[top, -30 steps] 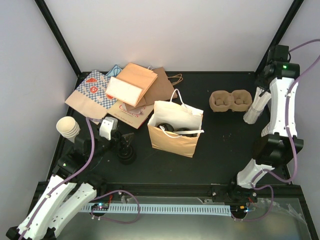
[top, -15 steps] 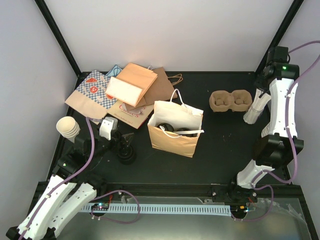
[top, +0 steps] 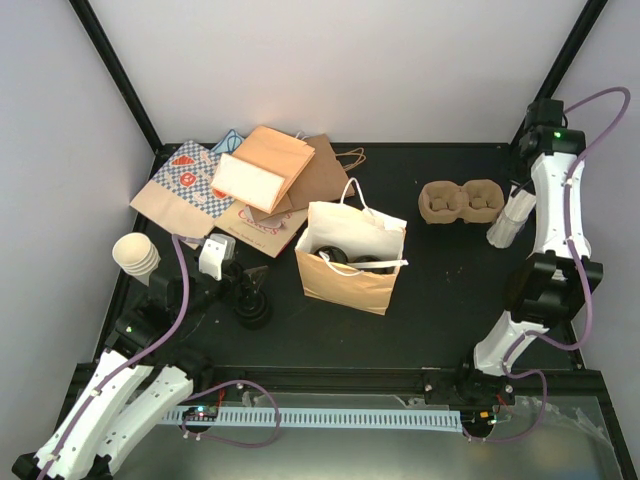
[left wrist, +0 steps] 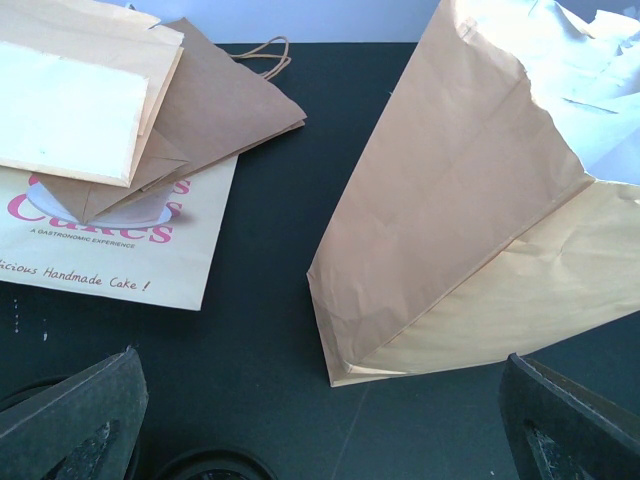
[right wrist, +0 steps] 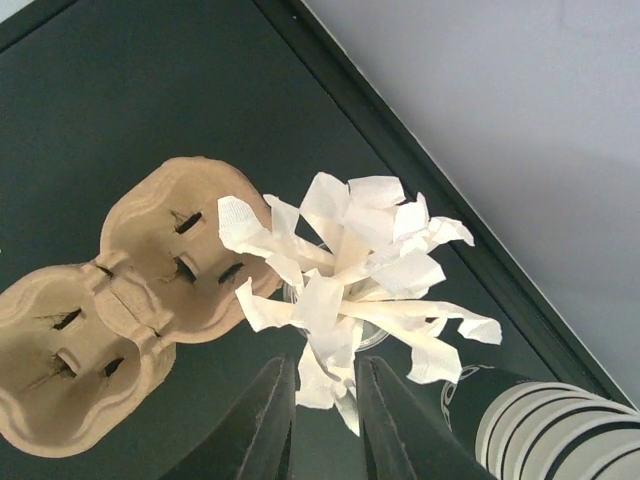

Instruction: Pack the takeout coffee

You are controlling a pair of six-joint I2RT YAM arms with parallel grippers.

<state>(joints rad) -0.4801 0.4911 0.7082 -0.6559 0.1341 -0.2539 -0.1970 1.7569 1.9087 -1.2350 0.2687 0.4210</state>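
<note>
A brown paper bag stands open mid-table, with dark round lids showing in its mouth; the cups under them are hidden. The brown pulp two-cup carrier lies empty at the back right and also shows in the right wrist view. My right gripper hangs over a clear cup of white paper strips. Its jaws are slightly apart, with one hanging strip between them. My left gripper is wide open and empty, well above the table left of the bag.
Flat paper bags are piled at the back left. A stack of lidless cream cups lies at the left edge. Loose black lids sit under my left gripper. Another cup stack lies by the right frame post.
My right arm's wrist has shifted slightly down and left over the cup of paper strips. The left arm, the bag and the carrier have not moved.
</note>
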